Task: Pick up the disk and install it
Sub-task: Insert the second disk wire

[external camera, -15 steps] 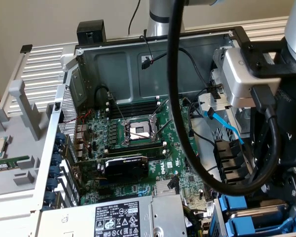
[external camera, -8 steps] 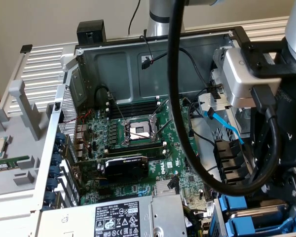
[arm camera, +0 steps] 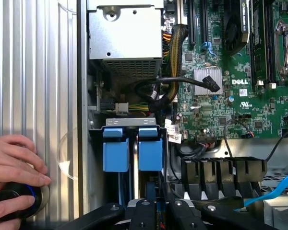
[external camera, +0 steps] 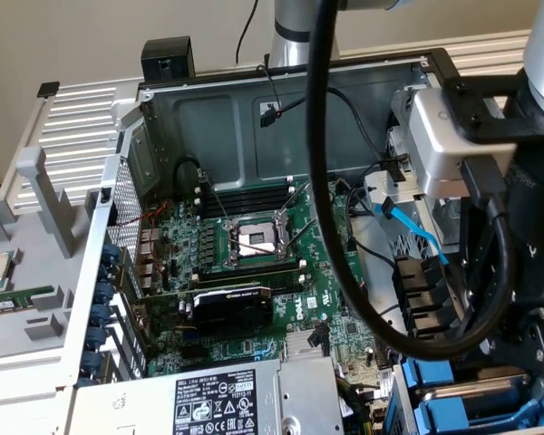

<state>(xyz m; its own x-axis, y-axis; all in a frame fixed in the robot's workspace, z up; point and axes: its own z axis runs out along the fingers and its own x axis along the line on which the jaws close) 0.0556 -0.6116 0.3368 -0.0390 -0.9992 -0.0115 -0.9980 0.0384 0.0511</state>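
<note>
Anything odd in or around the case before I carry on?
Yes: a person's hand rests on a black round device beside the open computer case, close to the gripper. A blue SATA cable hangs loose, unplugged.

Gripper [arm camera: 156,213] cut off by the wrist picture's edge, so finger spacing impossible to judge. Disk itself hidden inside the bay; visible merely as blue frame tabs [arm camera: 133,149]. Power-supply box [external camera: 245,399] cropped at the near edge in the exterior view, label text too small to read. Hand [arm camera: 12,165] cropped at the edge, covering most of a dark round knob [arm camera: 20,202].
</note>
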